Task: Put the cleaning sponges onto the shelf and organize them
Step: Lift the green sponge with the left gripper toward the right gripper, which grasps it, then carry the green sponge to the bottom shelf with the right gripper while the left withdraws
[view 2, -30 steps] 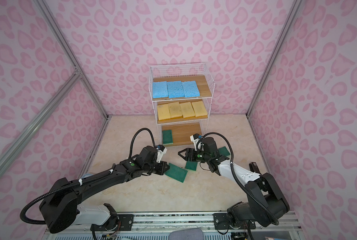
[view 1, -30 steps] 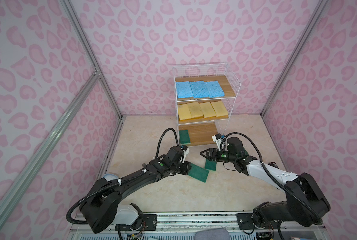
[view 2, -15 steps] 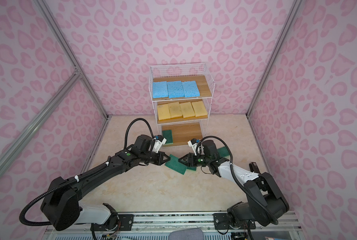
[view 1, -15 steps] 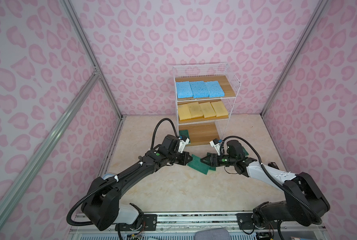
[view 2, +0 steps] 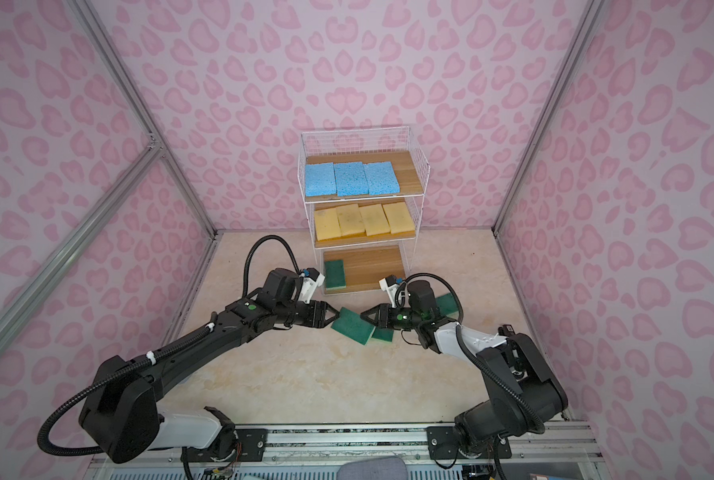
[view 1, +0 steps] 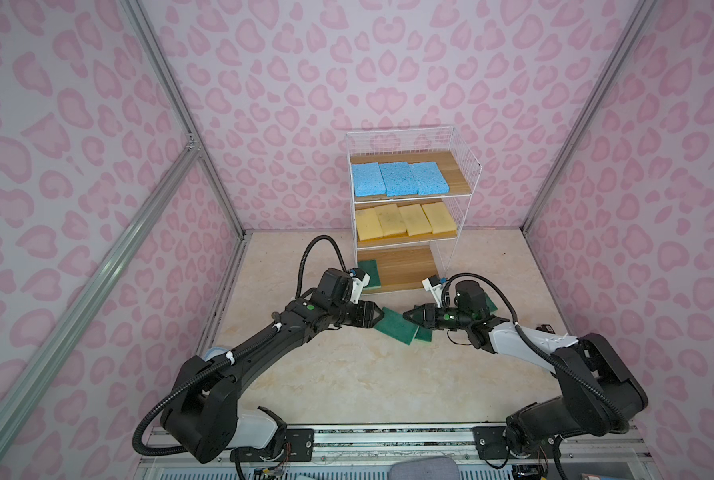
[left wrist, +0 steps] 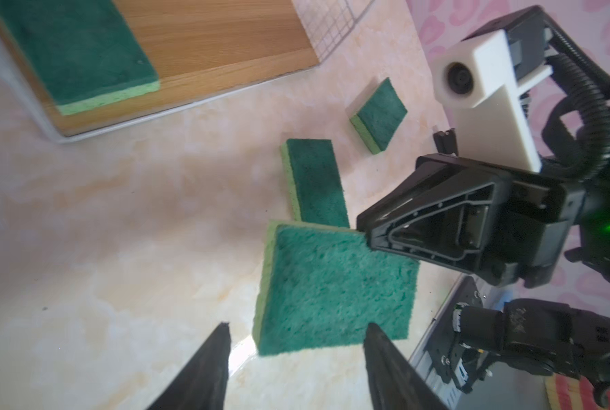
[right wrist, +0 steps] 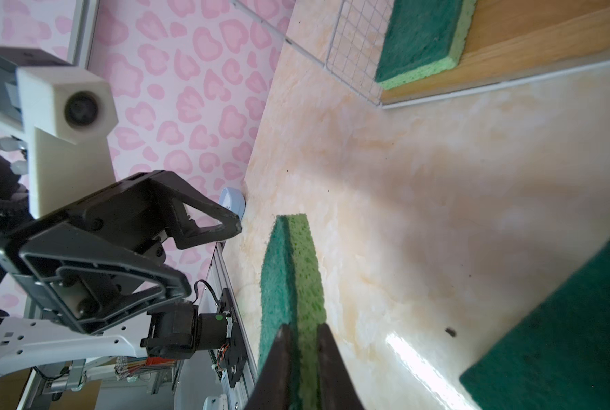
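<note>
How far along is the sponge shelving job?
Done: the shelf holds three blue sponges up top, four yellow sponges mid-tier, one green sponge at bottom. In hand: a second green sponge, gripped by the right claw. Remaining: two loose sponges, both green.

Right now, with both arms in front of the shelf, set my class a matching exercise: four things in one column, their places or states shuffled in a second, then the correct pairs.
Column one
1. blue sponges
2. yellow sponges
3. left gripper
4. right gripper

Column two
A. on the middle board
B. open, holding nothing
C. on the top board
D. shut on a green sponge

Pairs: 1-C, 2-A, 3-B, 4-D
</note>
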`<control>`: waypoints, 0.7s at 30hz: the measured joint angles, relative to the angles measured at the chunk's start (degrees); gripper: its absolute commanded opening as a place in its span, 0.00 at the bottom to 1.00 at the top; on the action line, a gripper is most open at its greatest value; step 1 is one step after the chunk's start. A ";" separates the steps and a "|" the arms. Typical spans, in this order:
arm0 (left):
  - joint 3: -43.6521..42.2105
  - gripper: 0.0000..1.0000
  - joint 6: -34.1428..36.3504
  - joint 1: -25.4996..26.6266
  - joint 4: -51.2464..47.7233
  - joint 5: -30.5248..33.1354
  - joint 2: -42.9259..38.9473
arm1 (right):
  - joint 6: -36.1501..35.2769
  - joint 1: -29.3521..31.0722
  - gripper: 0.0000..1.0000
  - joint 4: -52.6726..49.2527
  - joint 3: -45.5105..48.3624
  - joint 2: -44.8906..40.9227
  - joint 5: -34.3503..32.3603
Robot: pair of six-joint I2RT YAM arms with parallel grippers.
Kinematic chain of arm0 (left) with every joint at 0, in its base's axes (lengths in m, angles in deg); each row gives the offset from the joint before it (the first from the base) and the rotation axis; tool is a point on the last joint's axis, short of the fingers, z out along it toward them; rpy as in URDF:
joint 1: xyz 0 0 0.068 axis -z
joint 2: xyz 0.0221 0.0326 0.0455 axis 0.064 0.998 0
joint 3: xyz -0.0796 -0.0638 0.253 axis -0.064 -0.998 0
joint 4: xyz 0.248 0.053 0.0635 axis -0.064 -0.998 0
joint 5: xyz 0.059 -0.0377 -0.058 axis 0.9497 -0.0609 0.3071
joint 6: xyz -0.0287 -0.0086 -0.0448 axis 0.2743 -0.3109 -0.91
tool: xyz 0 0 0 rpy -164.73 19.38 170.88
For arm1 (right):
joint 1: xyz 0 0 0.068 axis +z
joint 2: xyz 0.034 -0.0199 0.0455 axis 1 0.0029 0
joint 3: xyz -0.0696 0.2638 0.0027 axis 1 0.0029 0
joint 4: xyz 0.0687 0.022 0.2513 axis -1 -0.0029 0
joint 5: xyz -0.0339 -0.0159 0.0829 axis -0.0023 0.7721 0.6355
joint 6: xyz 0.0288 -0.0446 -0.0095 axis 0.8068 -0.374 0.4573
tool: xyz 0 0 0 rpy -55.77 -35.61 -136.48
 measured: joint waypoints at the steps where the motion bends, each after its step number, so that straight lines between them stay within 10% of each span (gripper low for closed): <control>1: -0.55 0.71 -0.42 -0.44 -0.20 1.51 -1.03 | 0.72 -0.33 0.15 1.07 0.00 0.52 -0.35; 21: -16.11 0.71 -4.11 -1.18 -2.12 14.36 -22.10 | 22.25 -0.44 0.11 30.27 -6.21 20.79 -28.00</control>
